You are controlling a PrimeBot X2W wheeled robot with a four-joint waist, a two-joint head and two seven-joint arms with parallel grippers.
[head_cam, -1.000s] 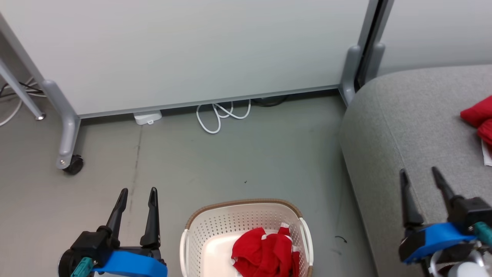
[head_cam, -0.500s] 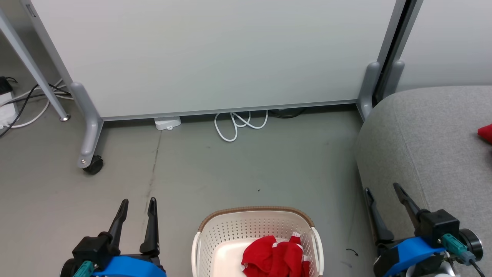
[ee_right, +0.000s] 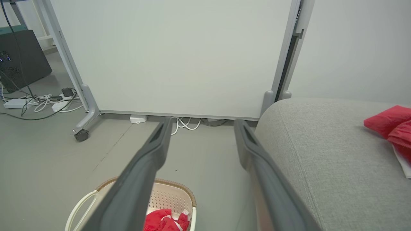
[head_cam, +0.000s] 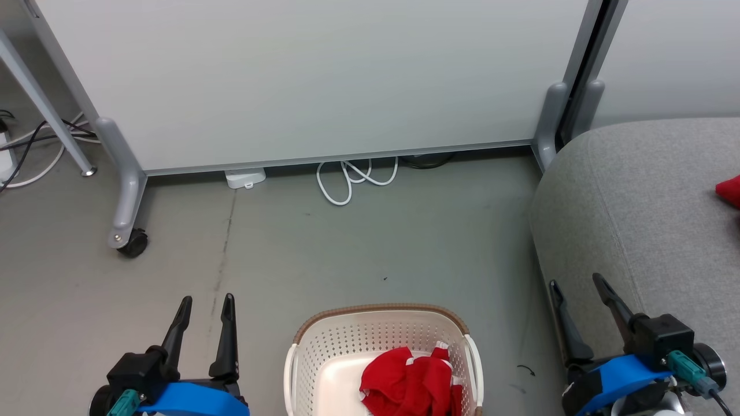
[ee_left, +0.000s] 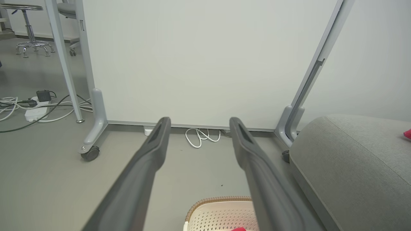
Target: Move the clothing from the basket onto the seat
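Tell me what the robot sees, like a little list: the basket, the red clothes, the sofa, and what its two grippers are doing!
basket: cream-white basket on the floor, between the grippers
clothes inside: red clothing bunched toward the basket's right side
sofa: grey sofa, right of the basket
clothes on sofa: red garments lying on top
left gripper: open, empty, over the floor
right gripper: open, empty, by the sofa's edge
behind: white panel, white cable on the floor

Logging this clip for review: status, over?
Left gripper open, empty. Right gripper open, empty. Clothing in basket, another red piece already on seat. Nothing blocking basket.
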